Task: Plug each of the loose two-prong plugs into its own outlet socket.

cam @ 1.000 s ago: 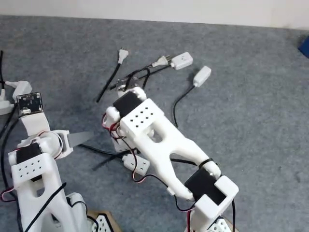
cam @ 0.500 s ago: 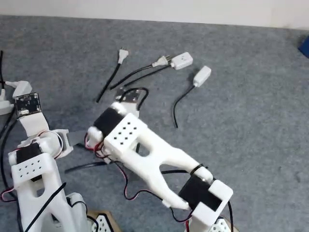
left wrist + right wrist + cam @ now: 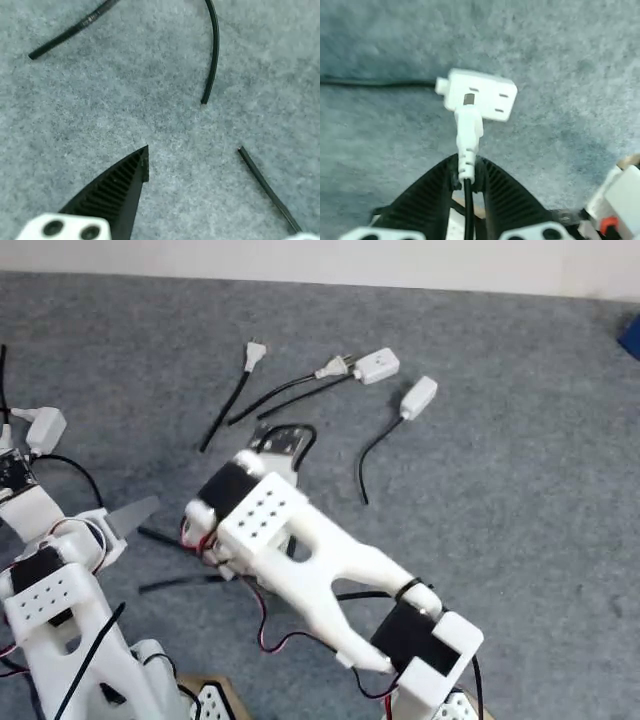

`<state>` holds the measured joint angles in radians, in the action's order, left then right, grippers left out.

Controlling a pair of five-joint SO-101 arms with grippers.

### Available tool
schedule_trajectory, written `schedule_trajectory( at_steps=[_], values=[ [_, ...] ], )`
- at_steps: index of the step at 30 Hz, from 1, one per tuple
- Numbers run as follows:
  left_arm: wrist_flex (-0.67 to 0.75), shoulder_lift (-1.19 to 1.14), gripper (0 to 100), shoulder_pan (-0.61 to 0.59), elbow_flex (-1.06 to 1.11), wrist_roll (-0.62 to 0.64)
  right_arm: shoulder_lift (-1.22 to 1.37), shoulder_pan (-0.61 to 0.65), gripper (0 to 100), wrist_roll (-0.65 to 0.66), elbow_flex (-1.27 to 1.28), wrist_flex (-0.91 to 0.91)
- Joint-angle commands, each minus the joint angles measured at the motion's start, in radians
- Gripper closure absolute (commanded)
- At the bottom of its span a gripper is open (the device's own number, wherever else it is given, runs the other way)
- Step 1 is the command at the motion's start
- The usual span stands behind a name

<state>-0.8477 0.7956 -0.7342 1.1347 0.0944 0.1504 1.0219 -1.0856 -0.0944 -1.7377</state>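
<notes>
surface: grey carpet [image 3: 520,490] under both arms.
right gripper [image 3: 467,167]: sits near the middle of the carpet in the high view [image 3: 283,443]; fingers closed on the neck of a white plug, where its black cord leaves it.
held plug [image 3: 469,125]: runs straight from the fingers toward a socket, its head still short of the socket's face; a metal prong shows at the tip, so it is not seated.
near socket [image 3: 480,95]: white block with several slots, lying flat on the carpet; a black socket cord [image 3: 370,83] leaves one end.
left gripper [image 3: 145,160]: low over the carpet at the left of the high view [image 3: 130,515], well apart from the right gripper; fingers spread, holding nothing. one black ribbed finger [image 3: 117,192] shows with bare carpet beside it.
cord ends [image 3: 212,50]: three black cut ends lie on the carpet around the left gripper, none touching it.
loose plug [image 3: 255,353]: on the far side of the carpet, black cord trailing back toward the arms, in no socket.
second plug [image 3: 333,367]: white, its prong end meeting the far socket [image 3: 378,365]; whether it is fully in can't be told.
third socket [image 3: 418,395]: white, near the far socket, black cord curling toward the arms, nothing plugged in.
left edge: a white plug-like piece [image 3: 40,425] with a cord; too small to tell more.
</notes>
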Motion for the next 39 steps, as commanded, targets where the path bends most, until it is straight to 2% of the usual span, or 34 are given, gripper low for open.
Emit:
schedule_trajectory(
  at_steps=[1,4,14,23,32,39],
  values=[
    [0.023,0.002,45,-0.022,-0.027,0.012,-0.01,0.044,99.3,-0.006,0.016,-0.001],
    [0.023,0.002,45,-0.054,-0.03,0.014,-0.013,0.068,99.3,-0.006,0.018,0.001],
    [0.023,0.002,45,-0.05,-0.025,0.014,0.028,0.062,99.3,-0.014,0.022,0.051],
    [0.023,0.002,45,-0.05,-0.024,0.012,0.097,-0.039,99.3,-0.003,0.016,0.051],
    [0.023,0.002,45,-0.05,-0.022,0.012,0.099,-0.042,99.3,0.035,-0.147,-0.022],
    [0.023,0.002,45,-0.05,-0.022,0.012,0.101,-0.042,99.3,0.035,-0.15,-0.022]
  ],
)
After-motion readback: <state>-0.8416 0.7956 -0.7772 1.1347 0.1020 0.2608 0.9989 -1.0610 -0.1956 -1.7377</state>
